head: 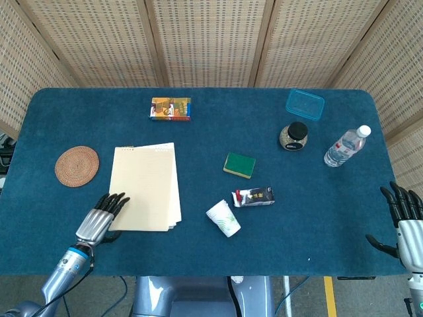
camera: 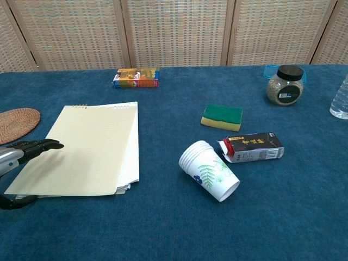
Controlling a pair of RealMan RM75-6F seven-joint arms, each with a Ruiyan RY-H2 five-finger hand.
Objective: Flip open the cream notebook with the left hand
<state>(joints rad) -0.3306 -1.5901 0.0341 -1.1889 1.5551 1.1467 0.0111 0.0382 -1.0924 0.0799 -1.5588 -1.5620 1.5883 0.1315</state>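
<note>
The cream notebook point(head: 147, 185) lies flat on the blue table, left of centre, with its spiral edge away from me; in the chest view the notebook point(camera: 92, 147) shows white pages fanned along its right side. My left hand point(head: 99, 221) is at its near left corner. Its fingers point(camera: 38, 145) lie over the cover and the thumb hooks under the edge, pinching the cover, which sits slightly raised there. My right hand point(head: 404, 218) hovers at the table's near right edge, fingers spread, holding nothing.
A woven coaster point(head: 76, 166) lies left of the notebook. Right of it are stacked paper cups point(head: 223, 218) on their side, a small carton point(head: 254, 197) and a green sponge point(head: 239, 165). Further back are a colourful box point(head: 170, 108), jar point(head: 294, 136), bottle point(head: 346, 146) and blue container point(head: 305, 104).
</note>
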